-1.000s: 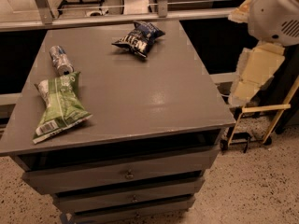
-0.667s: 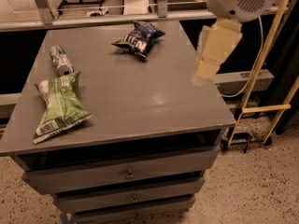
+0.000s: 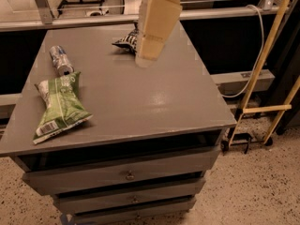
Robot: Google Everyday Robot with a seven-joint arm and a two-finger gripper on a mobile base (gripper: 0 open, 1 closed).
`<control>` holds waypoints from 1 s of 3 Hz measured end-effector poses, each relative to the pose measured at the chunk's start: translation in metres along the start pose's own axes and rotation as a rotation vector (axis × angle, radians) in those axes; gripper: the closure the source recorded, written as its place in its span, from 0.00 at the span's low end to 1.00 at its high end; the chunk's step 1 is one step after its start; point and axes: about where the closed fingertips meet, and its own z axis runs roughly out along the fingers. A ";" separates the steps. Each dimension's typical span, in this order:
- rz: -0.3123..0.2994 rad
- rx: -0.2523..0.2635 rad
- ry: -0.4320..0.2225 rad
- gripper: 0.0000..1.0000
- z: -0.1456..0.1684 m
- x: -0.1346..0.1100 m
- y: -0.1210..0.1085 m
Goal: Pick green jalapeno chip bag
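- Drawers [image 3: 126, 172]: stacked grey fronts with small knobs, under the table at the near edge of the view and well below the end effector.
- Floor [image 3: 255, 191]: speckled, to the right of the drawers.
- Table [image 3: 154, 102]: grey flat top that carries all three items; a glossy patch lies just nearer the camera than the end effector.
- Green jalapeno chip bag [image 3: 58, 109]: crumpled and pinched in the middle, flat on the table's near-left part. It is well apart from the end effector, to its left in the view and nearer the camera. The barcode end points to the near table edge.
- Silver can [image 3: 61, 60]: on its side just beyond the bag's far end, well left of the end effector.
- End effector [image 3: 146, 55]: cream-coloured, hanging over the table's far middle, tip downward. Whether it is released or clenched cannot be told; it grasps nothing visible.
- Dark navy chip bag [image 3: 126, 41]: just behind the end effector, partly hidden by it.
- Yellow frame [image 3: 268, 55] and white cable [image 3: 257, 46]: well to the right, off the table.
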 end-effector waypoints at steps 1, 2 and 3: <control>0.000 0.000 0.000 0.00 0.000 0.000 0.000; -0.011 -0.011 -0.044 0.00 0.002 -0.005 0.003; -0.049 -0.034 -0.109 0.00 0.021 -0.021 -0.003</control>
